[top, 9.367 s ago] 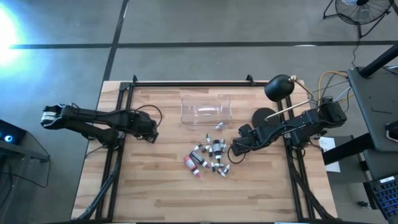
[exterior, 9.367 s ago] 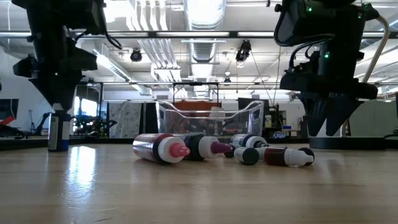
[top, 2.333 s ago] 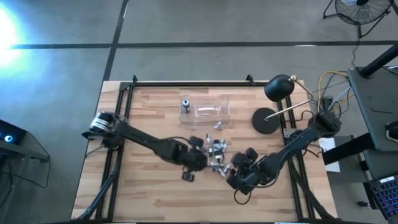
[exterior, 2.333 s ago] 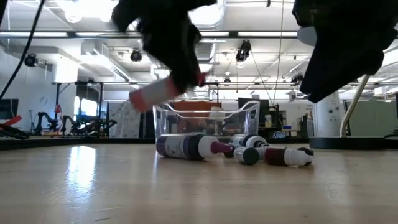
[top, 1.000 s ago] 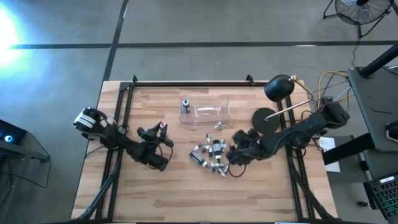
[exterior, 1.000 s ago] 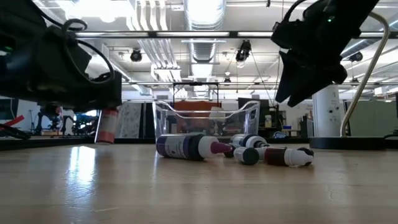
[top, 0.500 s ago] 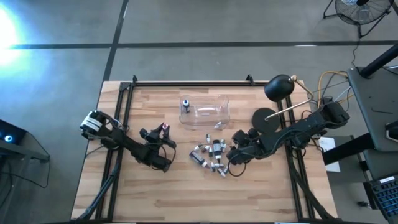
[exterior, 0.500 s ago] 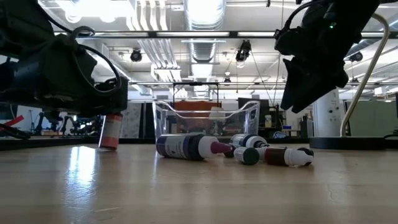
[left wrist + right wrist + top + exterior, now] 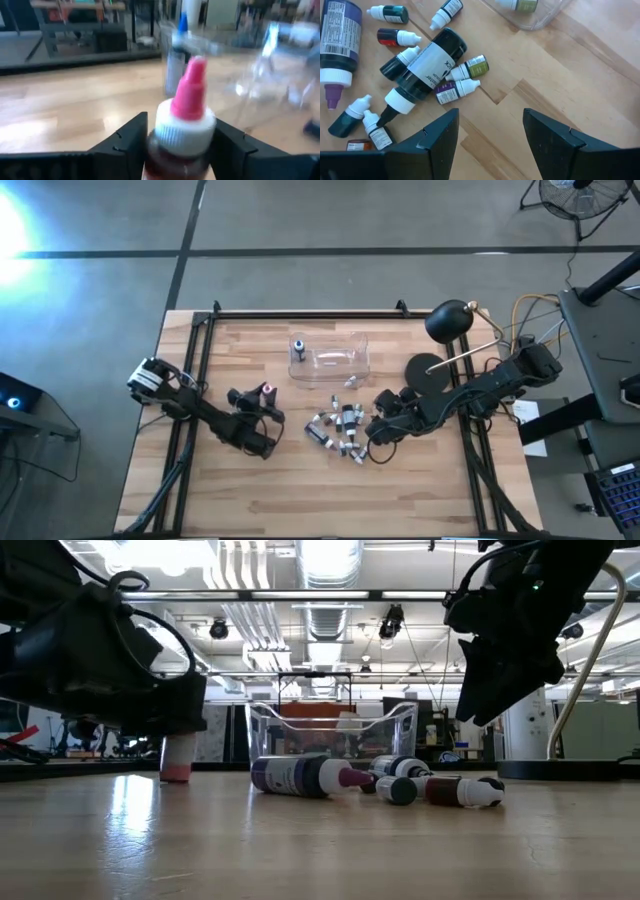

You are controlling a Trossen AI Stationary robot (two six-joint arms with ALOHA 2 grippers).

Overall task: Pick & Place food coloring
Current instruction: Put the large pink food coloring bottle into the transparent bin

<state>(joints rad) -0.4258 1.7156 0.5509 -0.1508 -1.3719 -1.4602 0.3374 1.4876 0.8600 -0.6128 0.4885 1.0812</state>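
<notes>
The left gripper point(image 9: 262, 402) was clamped on a red bottle point(image 9: 182, 131) with a pink tip, holding it upright by its body, cap up between the two fingers point(image 9: 125, 142). In the low view the bottle point(image 9: 177, 758) stood with its base on or just above the table point(image 9: 230, 490), to the left of the clear box point(image 9: 331, 356). In the high view the pink tip point(image 9: 267, 390) showed left of the box and of the pile. A blue-capped bottle point(image 9: 298, 344) stood upright at the box's left end. The rest of the food coloring lay as a loose pile point(image 9: 340, 435) on the wood in front of the box, mostly on their sides: a large dark bottle with a white label point(image 9: 422, 68), a purple one point(image 9: 336, 40), and small ones with white caps around them. The right gripper point(image 9: 375, 432) hung over the pile's right edge, its fingers point(image 9: 427, 140) spread apart and holding nothing. A black lamp point(image 9: 447, 323) stood at the table's far right corner.
</notes>
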